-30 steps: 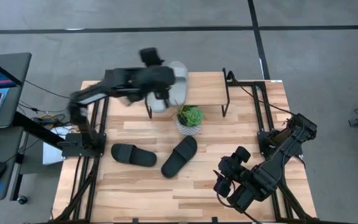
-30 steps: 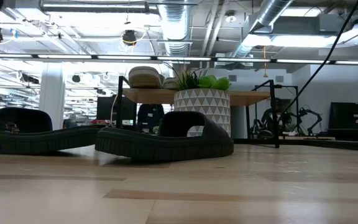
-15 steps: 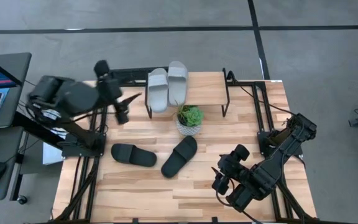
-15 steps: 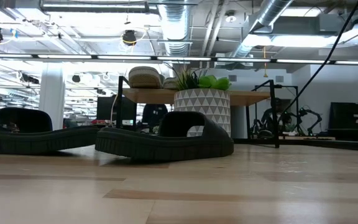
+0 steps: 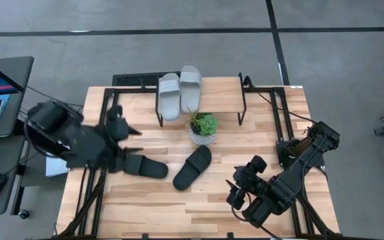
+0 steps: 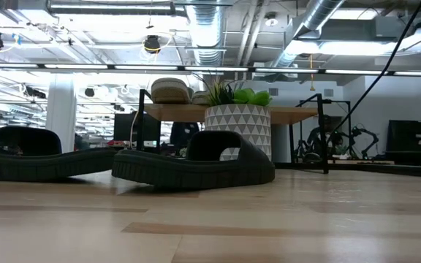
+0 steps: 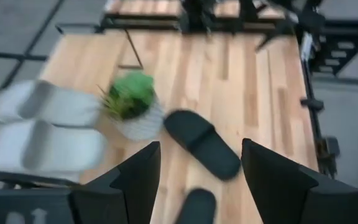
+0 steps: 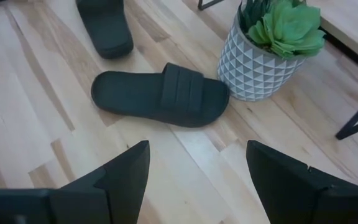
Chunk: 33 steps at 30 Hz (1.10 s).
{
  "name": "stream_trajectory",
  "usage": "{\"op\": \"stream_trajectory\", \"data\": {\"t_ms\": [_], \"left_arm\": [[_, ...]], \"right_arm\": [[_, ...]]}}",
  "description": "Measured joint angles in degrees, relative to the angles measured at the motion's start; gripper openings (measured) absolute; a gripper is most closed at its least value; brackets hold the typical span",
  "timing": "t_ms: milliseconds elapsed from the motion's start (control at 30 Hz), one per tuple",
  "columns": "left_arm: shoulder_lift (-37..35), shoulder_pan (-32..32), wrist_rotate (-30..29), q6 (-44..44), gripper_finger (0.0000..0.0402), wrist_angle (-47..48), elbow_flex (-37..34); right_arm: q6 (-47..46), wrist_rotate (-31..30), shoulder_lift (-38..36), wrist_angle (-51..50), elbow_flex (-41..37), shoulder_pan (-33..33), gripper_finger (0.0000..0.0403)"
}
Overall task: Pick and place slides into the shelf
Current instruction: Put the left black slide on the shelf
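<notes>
A: Stock? Two grey slides [image 5: 179, 93] on the shelf [image 5: 222, 95]; two black slides [image 5: 144, 166] on the worktop.

B: Hands? Left hand [image 5: 122, 137], fingers apart, apparently above the near black one; right hand [image 5: 241, 193], apart, waits. Advice: descend square, straddle the strap.

No readable text, label, brand, number or sign shows in any view.
</notes>
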<state>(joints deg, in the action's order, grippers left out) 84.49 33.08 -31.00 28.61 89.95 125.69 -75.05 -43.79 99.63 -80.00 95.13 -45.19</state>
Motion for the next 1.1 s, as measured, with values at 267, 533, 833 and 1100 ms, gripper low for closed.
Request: {"op": "stream_trajectory", "data": {"t_ms": [267,533,833,1100], "left_arm": [[-0.09,7.53,-4.91,9.97,0.0212,-0.64,-14.32],[-0.09,13.79,-12.84,24.58,0.0212,-3.02,-30.64],[-0.09,16.33,-15.62,38.69,0.0212,-19.31,-49.27],[-0.09,16.32,-16.70,45.78,0.0212,-34.95,-60.03]], "right_arm": [[0.00,0.00,0.00,3.13,-0.02,0.00,0.0260],[0.04,0.17,0.02,6.11,-0.02,-0.07,0.0260],[0.04,0.22,0.00,6.71,-0.02,-0.07,0.0260],[0.46,0.23,0.00,4.48,-0.02,-0.07,0.0260]]}}
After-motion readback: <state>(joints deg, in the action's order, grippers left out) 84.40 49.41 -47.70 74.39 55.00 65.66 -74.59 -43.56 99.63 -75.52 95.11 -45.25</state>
